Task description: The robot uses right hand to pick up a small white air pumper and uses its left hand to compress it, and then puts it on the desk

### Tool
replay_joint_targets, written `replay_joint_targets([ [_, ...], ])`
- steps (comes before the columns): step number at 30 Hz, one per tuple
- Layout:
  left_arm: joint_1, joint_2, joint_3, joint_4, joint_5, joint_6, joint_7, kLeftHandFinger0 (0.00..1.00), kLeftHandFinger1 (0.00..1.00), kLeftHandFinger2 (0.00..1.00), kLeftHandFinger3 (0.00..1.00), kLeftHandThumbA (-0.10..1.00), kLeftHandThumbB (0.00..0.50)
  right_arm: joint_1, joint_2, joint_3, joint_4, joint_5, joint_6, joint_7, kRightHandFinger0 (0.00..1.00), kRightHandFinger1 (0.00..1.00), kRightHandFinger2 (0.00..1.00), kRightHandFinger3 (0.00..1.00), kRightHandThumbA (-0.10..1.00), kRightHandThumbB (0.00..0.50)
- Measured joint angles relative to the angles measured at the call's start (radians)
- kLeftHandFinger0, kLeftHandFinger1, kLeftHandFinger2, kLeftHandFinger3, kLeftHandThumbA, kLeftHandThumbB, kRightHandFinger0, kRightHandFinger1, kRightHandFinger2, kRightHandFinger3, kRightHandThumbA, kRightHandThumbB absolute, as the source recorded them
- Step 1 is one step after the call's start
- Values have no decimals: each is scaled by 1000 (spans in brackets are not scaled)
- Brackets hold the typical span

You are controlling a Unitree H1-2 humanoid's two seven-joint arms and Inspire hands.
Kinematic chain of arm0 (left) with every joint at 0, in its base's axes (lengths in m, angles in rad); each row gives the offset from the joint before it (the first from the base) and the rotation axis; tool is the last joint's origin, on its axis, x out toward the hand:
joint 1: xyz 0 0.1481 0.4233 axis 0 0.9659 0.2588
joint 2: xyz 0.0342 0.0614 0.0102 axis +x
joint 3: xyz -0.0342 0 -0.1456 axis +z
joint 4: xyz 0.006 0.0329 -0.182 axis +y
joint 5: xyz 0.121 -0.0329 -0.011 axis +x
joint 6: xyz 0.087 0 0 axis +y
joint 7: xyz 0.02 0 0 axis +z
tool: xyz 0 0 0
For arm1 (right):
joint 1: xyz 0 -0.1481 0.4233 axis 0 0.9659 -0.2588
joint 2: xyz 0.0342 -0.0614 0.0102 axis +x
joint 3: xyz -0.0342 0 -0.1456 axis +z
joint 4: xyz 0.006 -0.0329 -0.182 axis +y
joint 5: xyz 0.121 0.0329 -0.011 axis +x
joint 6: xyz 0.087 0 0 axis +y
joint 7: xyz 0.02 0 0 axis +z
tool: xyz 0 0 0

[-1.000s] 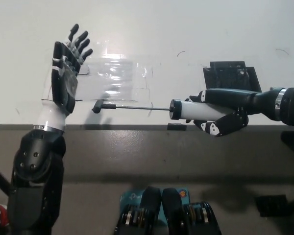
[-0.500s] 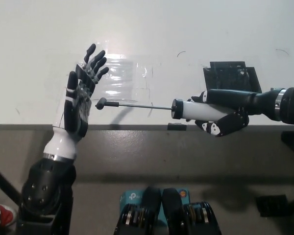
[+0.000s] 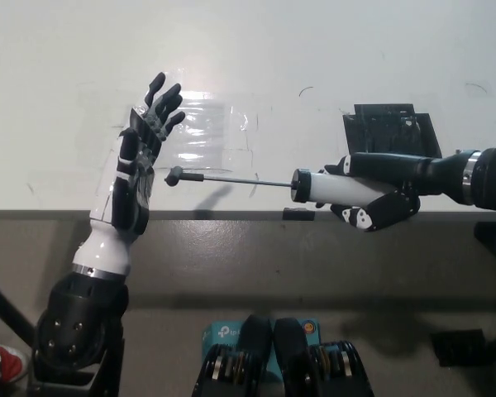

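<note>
Left hand [image 3: 140,165], fingers spread, is lining its palm up with the pump [image 3: 314,185] handle; right hand [image 3: 372,197] is grasping the barrel, which should be kept level

The robot's left hand [image 3: 140,169] is standing upright above the desk edge at picture left, palm turned toward the right, fingers [image 3: 161,103] spread apart and pointing up and away, holding nothing. Its white wrist and dark forearm are rising from the lower left. The black right arm is reaching in level from the right edge, its right hand [image 3: 372,198] wrapping closed around the white air pumper [image 3: 326,187].
</note>
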Motion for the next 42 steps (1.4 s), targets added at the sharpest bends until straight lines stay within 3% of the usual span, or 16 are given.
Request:
replay_joint_targets([
  [7, -17, 1, 5, 54, 15, -2, 1, 1000, 1000, 1000, 1000, 1000, 265, 0, 0, 15, -18, 0, 14, 4, 63, 452, 719, 787, -100, 153],
  [11, -34, 4, 9, 100, 26, -7, 2, 1000, 1000, 1000, 1000, 1000, 261, 0, 2, 19, -25, 1, 21, 6, 88, 508, 757, 796, -100, 151],
  [14, -49, 4, 13, 136, 26, -13, 2, 1000, 1000, 1000, 1000, 1000, 252, 0, 6, 21, -33, 3, 30, 7, 142, 593, 801, 859, -100, 142],
  [17, -60, 3, 14, 166, 27, -15, 3, 1000, 1000, 1000, 1000, 1000, 246, 0, 10, 25, -45, 4, 40, 7, 143, 593, 804, 877, -100, 137],
  [21, -70, -12, 16, 171, 28, -15, 13, 1000, 1000, 1000, 1000, 1000, 243, -1, 16, 34, -50, 3, 53, 7, 121, 528, 743, 840, -100, 158],
  [26, -76, -51, 28, 170, 28, -9, 39, 1000, 1000, 1000, 1000, 1000, 240, -5, 41, 40, -39, 1, 61, 6, 243, 632, 807, 839, -100, 157],
  [31, -81, -89, 39, 169, 28, -1, 60, 1000, 1000, 1000, 1000, 1000, 245, -20, 59, 52, -26, -2, 66, 6, 222, 580, 773, 832, -100, 161],
  [42, -84, -104, 31, 158, 49, 22, 67, 1000, 1000, 1000, 1000, 1000, 287, -61, 93, 87, 9, -9, 66, 4, 247, 612, 790, 833, -100, 155],
])
